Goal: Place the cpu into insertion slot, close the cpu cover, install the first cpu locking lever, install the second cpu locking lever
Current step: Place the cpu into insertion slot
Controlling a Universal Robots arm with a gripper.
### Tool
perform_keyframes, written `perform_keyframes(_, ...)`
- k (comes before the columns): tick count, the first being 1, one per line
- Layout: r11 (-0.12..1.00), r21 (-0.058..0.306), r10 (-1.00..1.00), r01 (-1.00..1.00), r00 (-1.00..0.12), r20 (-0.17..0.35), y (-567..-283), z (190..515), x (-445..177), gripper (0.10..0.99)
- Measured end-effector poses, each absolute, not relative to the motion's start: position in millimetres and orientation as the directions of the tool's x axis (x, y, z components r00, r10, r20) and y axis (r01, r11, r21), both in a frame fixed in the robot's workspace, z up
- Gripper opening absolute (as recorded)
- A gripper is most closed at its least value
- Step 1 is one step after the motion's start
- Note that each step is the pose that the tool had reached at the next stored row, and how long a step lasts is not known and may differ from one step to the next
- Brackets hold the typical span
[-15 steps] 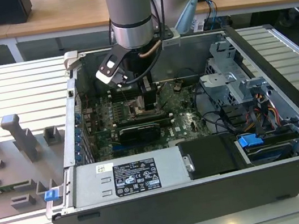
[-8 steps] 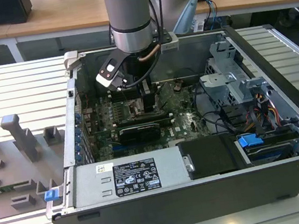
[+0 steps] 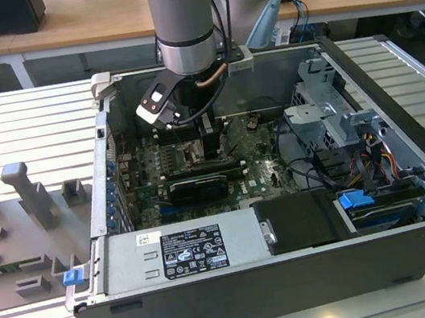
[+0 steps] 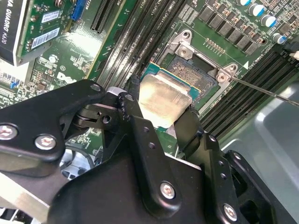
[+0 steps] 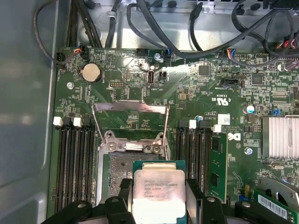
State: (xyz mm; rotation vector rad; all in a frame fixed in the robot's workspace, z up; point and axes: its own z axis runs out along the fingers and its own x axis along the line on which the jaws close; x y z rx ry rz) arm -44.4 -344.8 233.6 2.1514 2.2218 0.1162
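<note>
My gripper [image 4: 161,112] is shut on the cpu [image 4: 161,95], a pale silver square chip gripped at two opposite edges between the black fingers [image 4: 135,112]. The chip hangs tilted just above the insertion slot [image 4: 198,77], partly covering its dark centre. In the first wrist view the cpu [image 5: 159,191] sits between the fingertips of the gripper [image 5: 159,198], over the near part of the insertion slot [image 5: 119,165]. The cpu cover [image 5: 131,106] stands swung open at the far side of the slot. In the exterior view the arm's gripper [image 3: 193,142] reaches down into the open computer case.
Long black memory slots [image 5: 74,163] flank the socket on both sides. A thin wire lever [image 4: 261,92] sticks out beside the socket. A graphics card [image 3: 197,186], black cables [image 5: 196,42], a drive cage [image 3: 328,119] and the case walls [image 3: 111,184] crowd the space.
</note>
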Motion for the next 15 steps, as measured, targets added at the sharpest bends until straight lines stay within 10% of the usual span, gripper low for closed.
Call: perform_keyframes(15,0.015,0.086,1.000,0.996,-0.017,0.018,-331.9,220.6,-45.4,0.541)
